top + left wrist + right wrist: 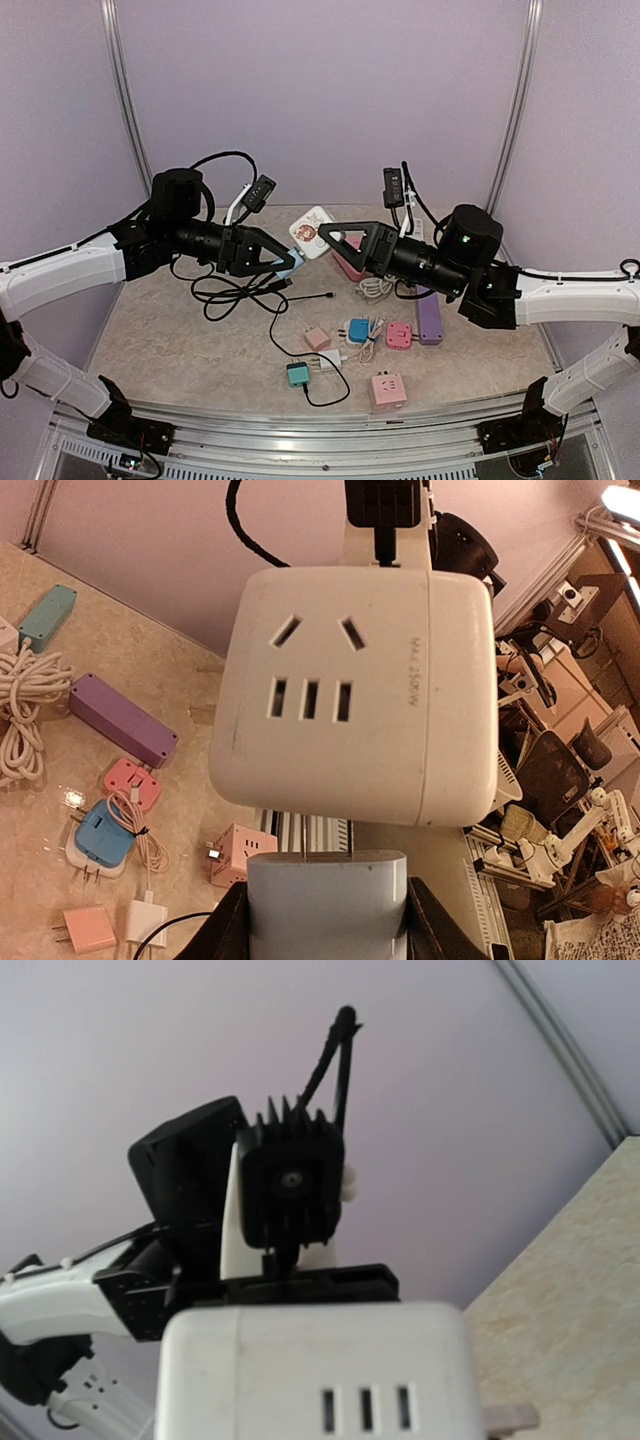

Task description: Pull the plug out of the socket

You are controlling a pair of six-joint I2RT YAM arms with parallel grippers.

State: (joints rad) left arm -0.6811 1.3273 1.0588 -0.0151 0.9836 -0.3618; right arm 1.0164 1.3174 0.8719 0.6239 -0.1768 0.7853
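Note:
A white cube socket (360,690) hangs in the air between the two arms, with slots on its face. Its near face fills the bottom of the right wrist view (320,1375). From above, my right gripper (335,236) is shut on the socket (312,232); its fingers are hidden in its own wrist view. My left gripper (328,920) is shut on a pale blue plug (328,900) just under the socket. A narrow gap separates plug and socket, and two thin prongs (303,838) bridge it. From above, the left gripper (285,262) holds the plug (294,262) beside the cube.
On the table below lie a pink cube socket (388,391), a teal plug (298,374), a blue adapter (358,329), a pink adapter (399,335), a peach plug (317,338), a purple power strip (429,316), coiled white cable (375,288) and loose black cable (235,295).

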